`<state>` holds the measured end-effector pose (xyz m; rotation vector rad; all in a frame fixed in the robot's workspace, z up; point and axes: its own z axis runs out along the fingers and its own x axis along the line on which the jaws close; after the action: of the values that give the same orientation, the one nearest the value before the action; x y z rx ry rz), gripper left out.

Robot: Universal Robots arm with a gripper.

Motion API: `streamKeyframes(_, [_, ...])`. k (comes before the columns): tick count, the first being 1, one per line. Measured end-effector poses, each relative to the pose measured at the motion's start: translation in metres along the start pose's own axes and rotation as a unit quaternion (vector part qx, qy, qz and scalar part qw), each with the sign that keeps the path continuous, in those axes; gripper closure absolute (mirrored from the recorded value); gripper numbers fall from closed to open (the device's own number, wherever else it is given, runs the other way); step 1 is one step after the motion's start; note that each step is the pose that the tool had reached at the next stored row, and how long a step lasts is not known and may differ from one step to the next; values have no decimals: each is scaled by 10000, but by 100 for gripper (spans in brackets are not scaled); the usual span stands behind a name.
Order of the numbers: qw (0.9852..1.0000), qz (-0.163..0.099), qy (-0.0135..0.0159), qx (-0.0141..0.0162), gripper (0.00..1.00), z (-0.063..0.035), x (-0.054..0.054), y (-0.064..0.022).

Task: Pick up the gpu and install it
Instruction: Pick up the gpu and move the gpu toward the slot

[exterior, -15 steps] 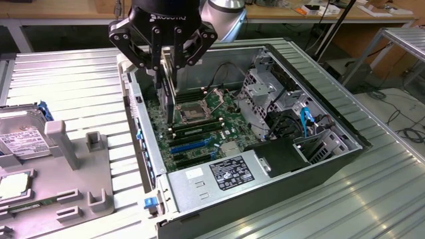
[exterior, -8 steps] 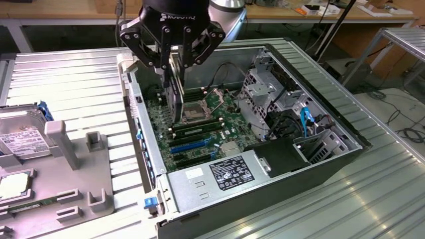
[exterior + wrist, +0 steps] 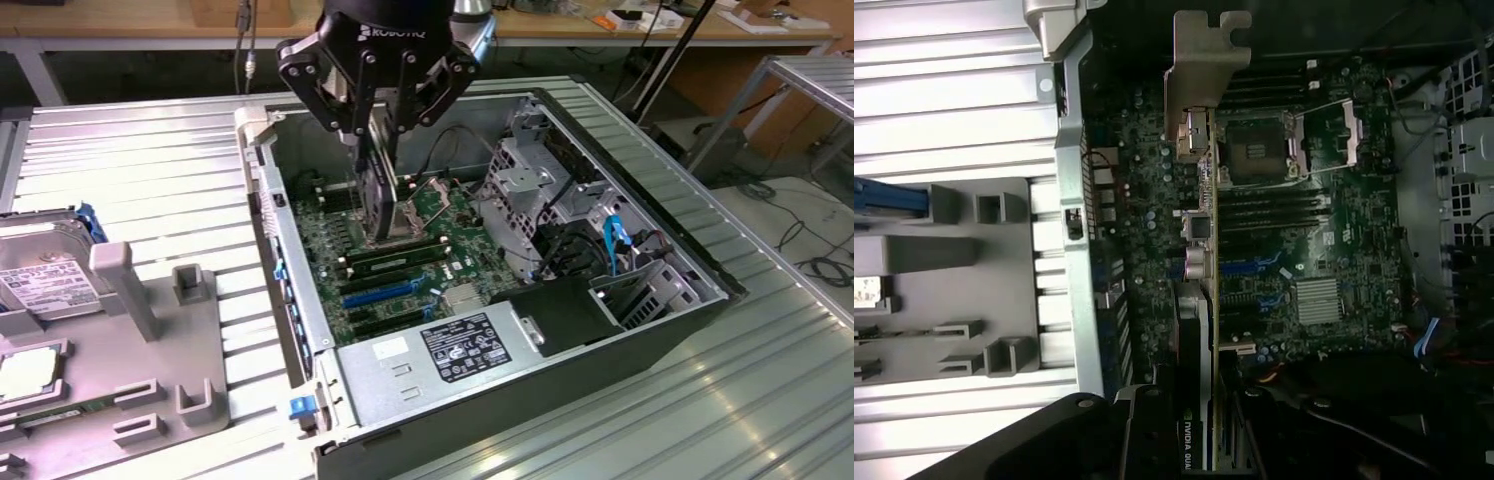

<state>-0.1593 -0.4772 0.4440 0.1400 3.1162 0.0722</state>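
While the gripper [image 3: 380, 135] hangs over the open computer case [image 3: 287, 260], its fingers are closed on the two flat faces of the gpu [image 3: 387, 195], which it holds on edge with the board pointing down into the case. Taking the exterior view as a dial centred on the case, gripper and card sit at about eleven o'clock. The card's lower edge still hangs well above the green motherboard [image 3: 447, 265], clear of any slot.

Just beyond that edge, toward six o'clock, dark memory sticks [image 3: 387, 262] lie in their sockets, and the power supply [image 3: 447, 350] with its label fills the six o'clock end. A metal drive cage [image 3: 534, 190] stands at two o'clock.

From the wrist view the card is seen edge-on, its pale end bracket [image 3: 1199, 60] at the far end, beside the processor socket [image 3: 1254, 150].

Out at nine o'clock on the ribbed bench [image 3: 134, 150], well apart from the case, a grey holder [image 3: 147, 330] carries a silver hard drive [image 3: 40, 270].
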Motion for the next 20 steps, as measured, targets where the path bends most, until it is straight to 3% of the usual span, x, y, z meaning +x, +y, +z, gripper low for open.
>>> streamKeyframes(9, [10000,0,0,0,73,0,-252,23])
streamKeyframes(17, [10000,0,0,0,73,0,-401,36])
streamKeyframes(20, [10000,1,0,0,73,1,-545,49])
